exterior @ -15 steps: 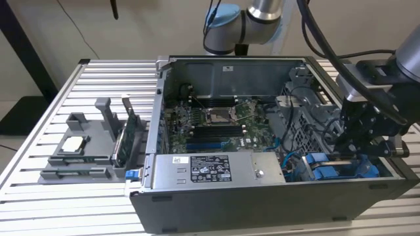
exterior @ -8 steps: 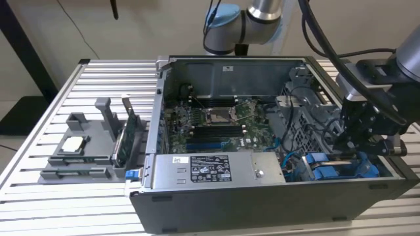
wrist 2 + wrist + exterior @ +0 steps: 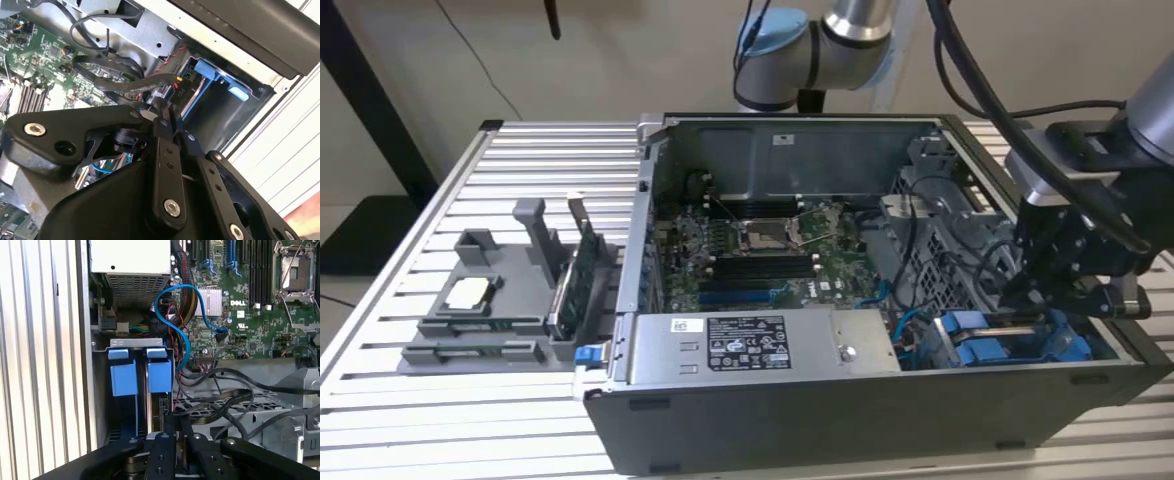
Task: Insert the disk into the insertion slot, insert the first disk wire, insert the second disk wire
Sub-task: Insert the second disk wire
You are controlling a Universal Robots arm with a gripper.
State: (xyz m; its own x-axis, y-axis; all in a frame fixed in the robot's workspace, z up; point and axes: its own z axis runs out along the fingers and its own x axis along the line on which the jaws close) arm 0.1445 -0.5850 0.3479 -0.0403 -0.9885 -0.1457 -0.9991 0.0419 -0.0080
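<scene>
The end effector (image 3: 175, 416) is hanging inside the computer case (image 3: 854, 420), its fingers (image 3: 170, 426) drawn narrow, tips almost meeting. Whether they are pinching one of the black wires (image 3: 215, 399) I cannot tell. The disk (image 3: 160, 376) is sitting in the bay just ahead of it. It is probably stiff, fairly heavy and shock-sensitive, with its blue carrier edges offering the safest hold.

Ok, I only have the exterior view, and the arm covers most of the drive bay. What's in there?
Observer: In the first wrist view, two blue carriers stand side by side in the bay.
Operator: And the pincer?
Observer: The pincer sits among black wires right beside them.
Operator: Anything plugged in?
Observer: A blue cable loops from the motherboard toward the bay; its other end is hidden.
</scene>
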